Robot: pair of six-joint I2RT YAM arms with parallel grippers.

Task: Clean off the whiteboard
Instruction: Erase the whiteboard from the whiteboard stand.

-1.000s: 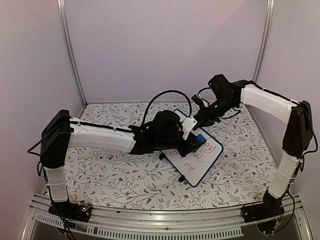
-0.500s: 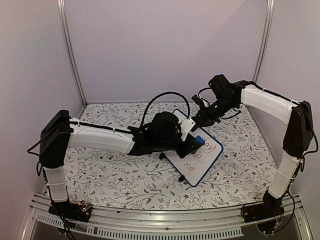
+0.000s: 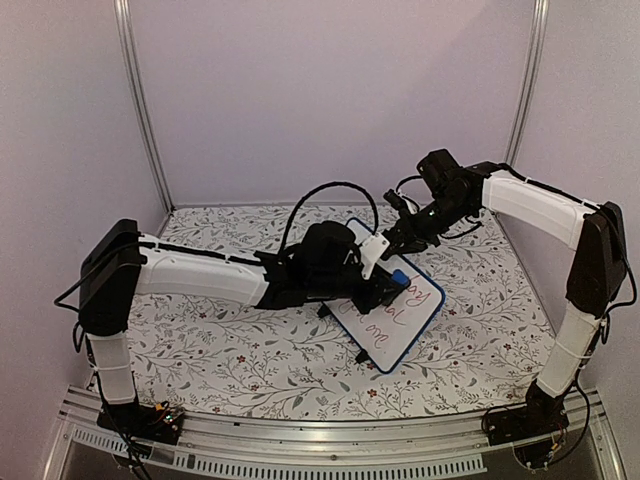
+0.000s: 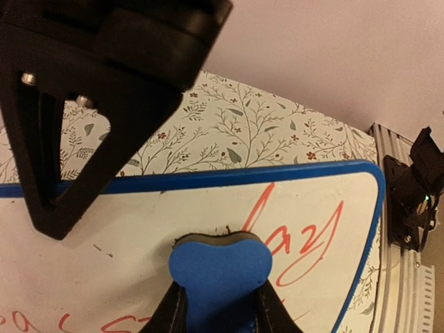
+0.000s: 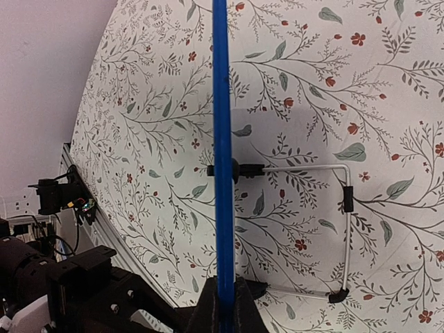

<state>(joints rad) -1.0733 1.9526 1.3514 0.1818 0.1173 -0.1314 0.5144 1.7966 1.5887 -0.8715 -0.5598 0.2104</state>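
Note:
The whiteboard (image 3: 400,325), blue-framed with red handwriting, stands tilted on the floral table. My left gripper (image 3: 390,285) is shut on a blue eraser block (image 3: 399,277) and presses it against the board's upper part. In the left wrist view the eraser (image 4: 220,267) sits between my fingers (image 4: 173,316) on the white surface (image 4: 139,222), just left of red writing (image 4: 305,243). My right gripper (image 3: 398,238) is shut on the board's top edge. In the right wrist view the board shows edge-on as a blue line (image 5: 222,139) pinched in the right gripper (image 5: 224,305).
The board's wire stand (image 5: 345,208) with black feet rests on the floral tablecloth (image 5: 333,83) behind it. An aluminium rail (image 3: 330,440) runs along the near table edge. Walls close in the back and both sides.
My left gripper has slid the eraser slightly left across the board's upper part. Some red writing near it looks fainter. The right gripper has kept its hold.

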